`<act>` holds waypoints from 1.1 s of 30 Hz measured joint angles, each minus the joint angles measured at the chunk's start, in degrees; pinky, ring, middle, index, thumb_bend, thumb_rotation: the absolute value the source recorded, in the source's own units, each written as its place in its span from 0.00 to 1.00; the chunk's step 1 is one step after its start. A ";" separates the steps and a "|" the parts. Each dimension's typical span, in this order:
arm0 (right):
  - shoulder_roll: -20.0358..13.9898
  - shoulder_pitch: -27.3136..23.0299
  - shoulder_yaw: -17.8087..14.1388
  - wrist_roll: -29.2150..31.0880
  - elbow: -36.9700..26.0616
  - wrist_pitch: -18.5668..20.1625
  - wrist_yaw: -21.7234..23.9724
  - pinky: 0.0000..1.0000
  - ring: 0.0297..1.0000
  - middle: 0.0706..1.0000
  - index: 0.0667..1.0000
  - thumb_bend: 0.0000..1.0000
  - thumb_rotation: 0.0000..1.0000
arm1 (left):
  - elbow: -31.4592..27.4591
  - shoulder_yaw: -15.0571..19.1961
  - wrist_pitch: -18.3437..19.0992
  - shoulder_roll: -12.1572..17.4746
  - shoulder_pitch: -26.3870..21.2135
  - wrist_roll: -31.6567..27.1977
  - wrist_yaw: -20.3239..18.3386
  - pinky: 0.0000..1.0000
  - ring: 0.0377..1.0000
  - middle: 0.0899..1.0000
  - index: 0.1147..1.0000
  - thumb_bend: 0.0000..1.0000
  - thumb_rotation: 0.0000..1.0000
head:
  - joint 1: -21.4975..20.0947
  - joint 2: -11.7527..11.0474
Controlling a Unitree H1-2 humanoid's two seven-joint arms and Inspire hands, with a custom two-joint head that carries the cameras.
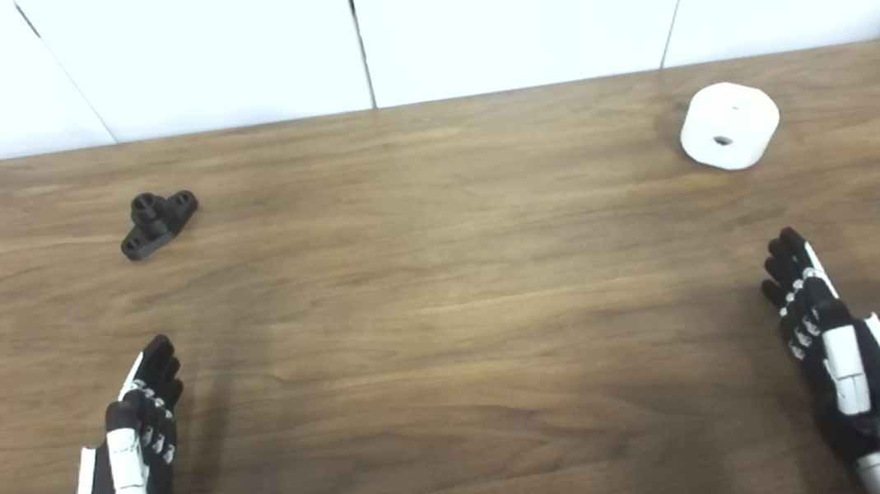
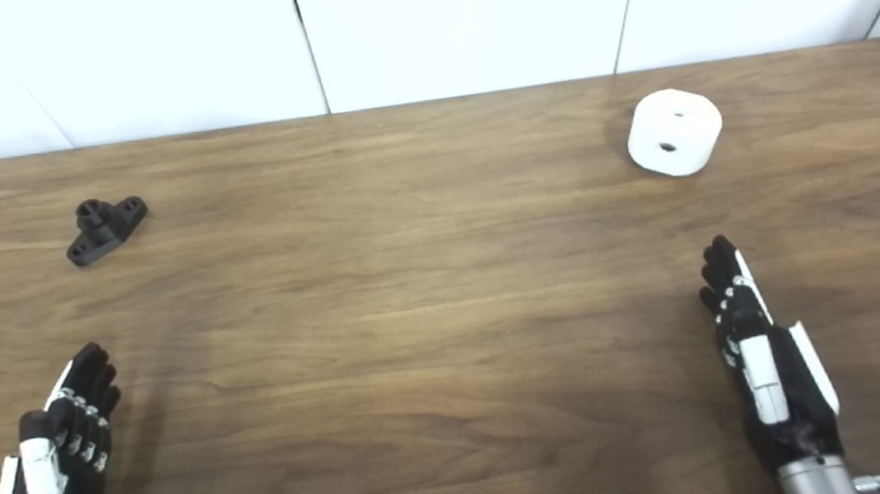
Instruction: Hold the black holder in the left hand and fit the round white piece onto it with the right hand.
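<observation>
Upper left on the wood-grain desk (image 1: 446, 296), the matte black holder (image 1: 158, 223) lies slanting lower-left to upper-right. Upper right sits the smooth round white piece (image 1: 729, 125), bore up. Left hand (image 1: 134, 472) and right hand (image 1: 837, 351) flat, fingers extended, empty.

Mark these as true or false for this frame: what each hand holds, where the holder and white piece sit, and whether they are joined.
1. The left hand grips the black holder. False: it is open, the holder lies apart on the table.
2. The round white piece sits far right. True.
3. The right hand is open, holding nothing. True.
4. The white piece is fitted on the holder. False: they lie on opposite sides.
</observation>
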 measured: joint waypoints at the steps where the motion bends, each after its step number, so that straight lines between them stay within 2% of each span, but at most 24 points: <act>1: 0.00 0.00 0.00 -0.06 0.00 0.00 0.00 1.00 1.00 1.00 1.00 0.66 1.00 | 0.00 0.00 -0.15 0.00 0.00 -0.02 0.00 0.99 0.97 0.95 0.91 0.62 1.00 | 0.00 0.00; 9: 0.00 0.04 0.00 -0.33 0.00 -0.05 -0.02 1.00 1.00 1.00 1.00 0.67 1.00 | 0.00 0.00 -0.64 0.13 0.02 -0.19 -0.10 1.00 0.97 0.96 0.91 0.62 1.00 | -0.09 0.00; 16: -0.11 0.14 -0.01 0.17 0.08 -0.30 0.08 1.00 1.00 1.00 1.00 0.65 1.00 | 0.00 -0.10 -0.77 0.08 0.37 0.09 -0.08 1.00 0.98 0.95 0.90 0.63 1.00 | 3.42 -0.88; 21: -1.52 0.25 -0.02 1.08 1.71 -2.85 1.13 1.00 1.00 1.00 1.00 0.63 1.00 | -0.01 -0.94 -1.18 -0.61 1.24 1.87 0.12 0.96 0.97 0.94 0.90 0.64 1.00 | 9.83 -4.30; 24: -1.96 0.35 -0.03 1.88 2.06 -3.28 1.27 1.00 1.00 1.00 1.00 0.65 1.00 | 0.02 -1.23 -1.97 -0.74 1.63 2.18 0.42 0.95 0.96 0.94 0.90 0.64 1.00 | 11.07 -5.36; 29: -2.05 0.40 -0.01 2.68 2.48 -3.81 1.32 1.00 1.00 1.00 1.00 0.65 1.00 | 0.97 -2.24 -4.50 -1.05 1.89 3.62 0.75 0.94 0.95 0.93 0.88 0.61 1.00 | 15.02 -8.96; 33: -2.06 0.37 -0.06 2.66 3.96 -6.66 1.52 1.00 1.00 1.00 1.00 0.66 1.00 | 0.97 -3.24 -4.77 -1.08 2.06 4.22 1.20 0.94 0.95 0.93 0.88 0.63 1.00 | 16.08 -10.02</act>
